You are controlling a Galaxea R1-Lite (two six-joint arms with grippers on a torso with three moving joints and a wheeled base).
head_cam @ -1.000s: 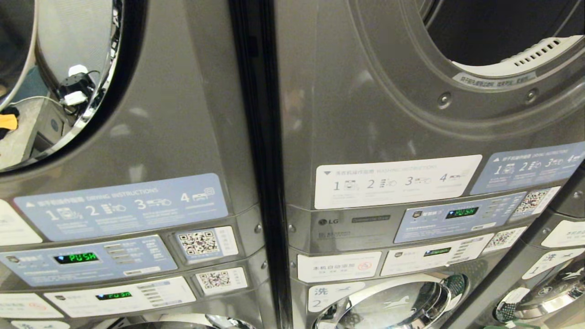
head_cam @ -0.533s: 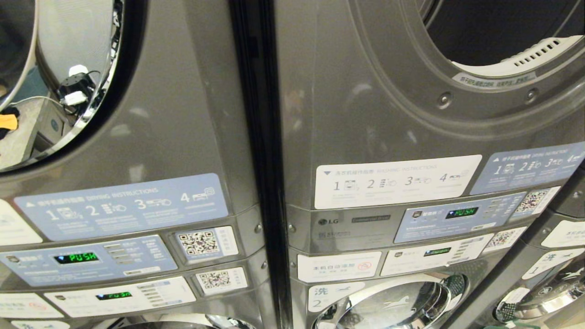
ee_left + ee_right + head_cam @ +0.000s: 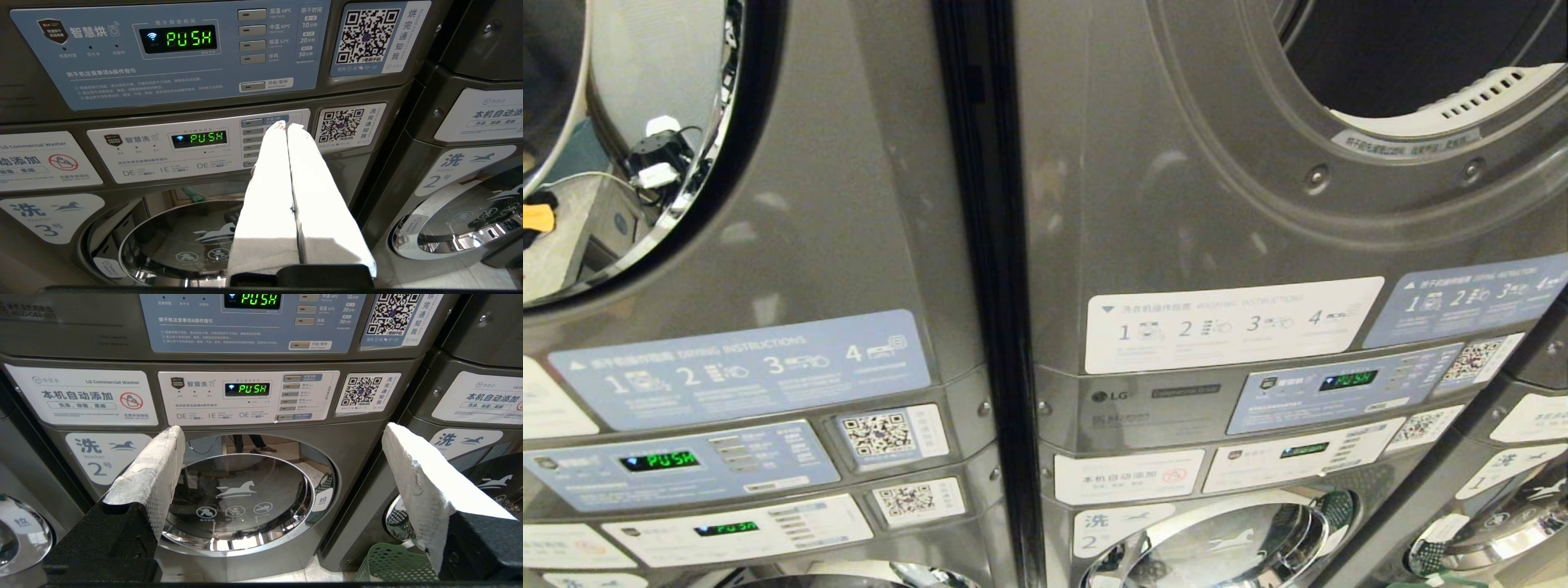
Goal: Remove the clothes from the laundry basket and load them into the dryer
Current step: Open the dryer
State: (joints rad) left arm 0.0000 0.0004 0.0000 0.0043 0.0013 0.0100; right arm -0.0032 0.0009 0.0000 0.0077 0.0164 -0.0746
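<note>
the dryer [image 3: 1380, 90] fills the head view's upper right, its drum mouth open and dark, above the washer door [image 3: 237, 502] marked 2. the laundry basket [image 3: 388, 561] sits on the floor just below the right gripper [image 3: 282, 457], whose fingers are spread wide and empty; no clothes show inside it. the left gripper [image 3: 286, 126], fingers pressed together, is farther off.

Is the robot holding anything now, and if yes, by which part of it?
Nothing is held. The right gripper stands wide open with only air between its fingers, before the washer door. The left gripper is shut on nothing.
</note>
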